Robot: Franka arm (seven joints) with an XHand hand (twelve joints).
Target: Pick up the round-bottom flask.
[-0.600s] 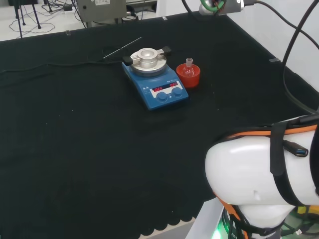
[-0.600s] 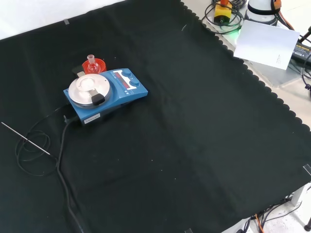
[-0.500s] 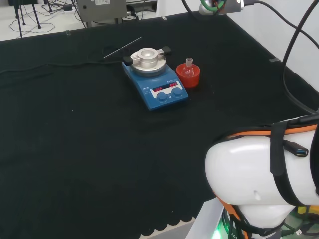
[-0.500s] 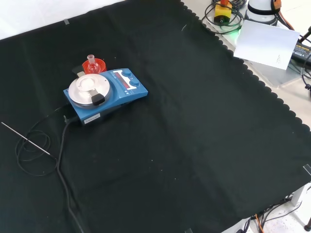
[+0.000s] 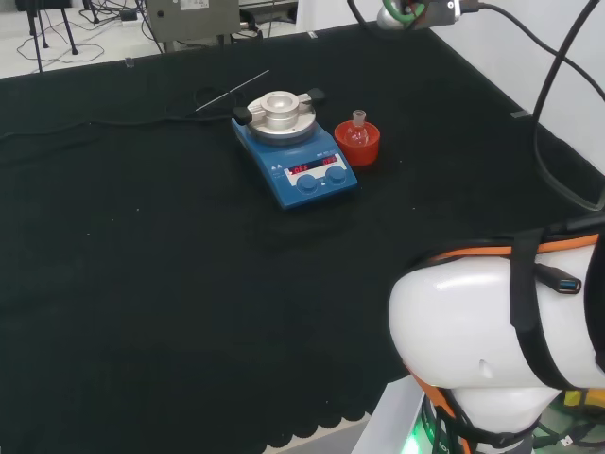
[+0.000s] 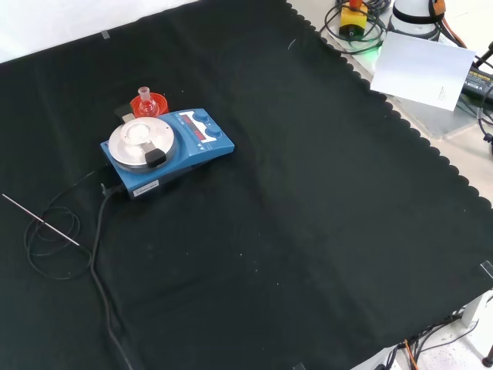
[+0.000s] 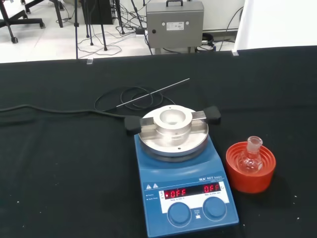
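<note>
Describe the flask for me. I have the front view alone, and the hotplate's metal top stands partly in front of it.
Observer: In the wrist view the round-bottom flask sits upright in its red ribbed stand, with its neck up and no stopper.
Operator: Say whether the stand touches the hotplate.
Observer: It does not. The wrist view shows a narrow strip of black cloth between the stand and the side of the blue hotplate.
Operator: Check the flask for contents.
Observer: The wrist view shows clear glass, and I can make out no liquid inside.
</note>
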